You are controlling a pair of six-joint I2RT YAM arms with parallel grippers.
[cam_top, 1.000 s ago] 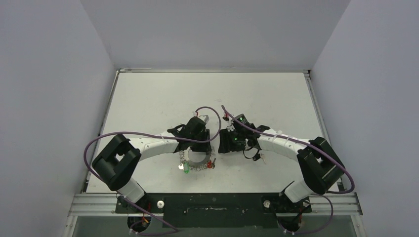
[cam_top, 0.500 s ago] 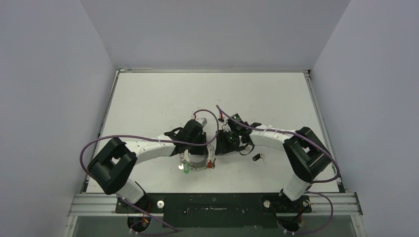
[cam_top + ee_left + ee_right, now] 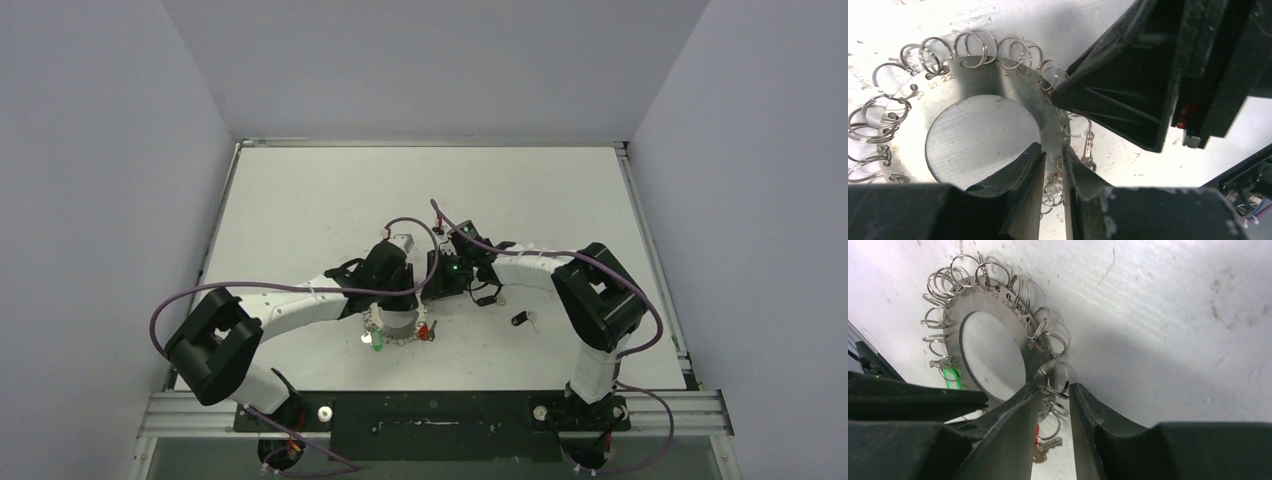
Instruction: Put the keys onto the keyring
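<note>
Flat grey scalloped metal keyring (image 3: 402,337) lay at lower centre of top view, on white bench (image 3: 300,200). Left tool (image 3: 1050,150) clamped on its rim. Right tool (image 3: 1054,387) jaws slightly apart, astride rim's wire loops (image 3: 1052,393). Small black-headed silver key (image 3: 521,319) lay loose to right of keyring.

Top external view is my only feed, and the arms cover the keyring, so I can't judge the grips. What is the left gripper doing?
Observer: The left gripper is closed across the flat band of the keyring, with one finger in the hole and one outside.
Operator: And the right one?
Observer: The right gripper has small split rings from the band's outer edge between its fingers. I cannot tell whether it pinches them.
Operator: Is anything hanging on that edge already?
Observer: Yes, a small silver key hangs there, just behind those split rings.
</note>
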